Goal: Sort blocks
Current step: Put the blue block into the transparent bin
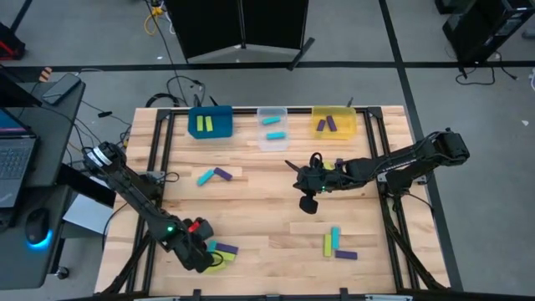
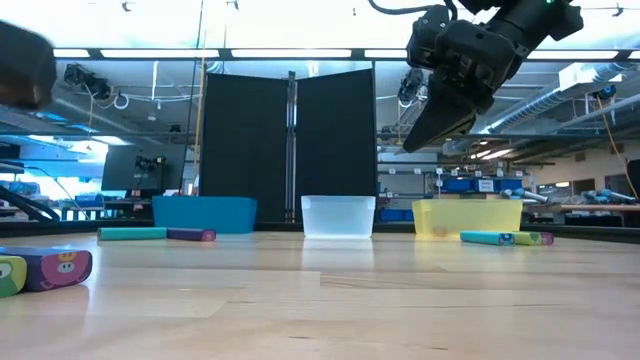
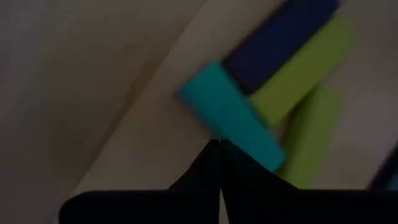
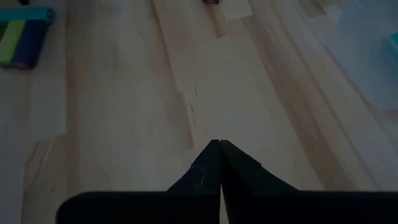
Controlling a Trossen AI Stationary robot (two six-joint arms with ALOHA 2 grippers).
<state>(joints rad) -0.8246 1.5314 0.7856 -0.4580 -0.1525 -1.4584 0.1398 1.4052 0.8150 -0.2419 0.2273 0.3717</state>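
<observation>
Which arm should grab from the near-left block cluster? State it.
Left. The left gripper hangs right over the cluster's cyan block, fingers shut and empty. The right gripper, also shut, is raised over bare table mid-right, far from it.

Small green, cyan and purple blocks (image 1: 335, 243) lying flat in little groups on the wooden worktop (image 1: 267, 213); some sorted by colour into bins (image 1: 211, 123).

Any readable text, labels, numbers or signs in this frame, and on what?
None can be read.
The purple block nearest the low camera bears a small cartoon face, no words.
The laptop screen beside the table is too small to read.
The blue bin, clear bin and yellow bin carry no visible labels.
</observation>
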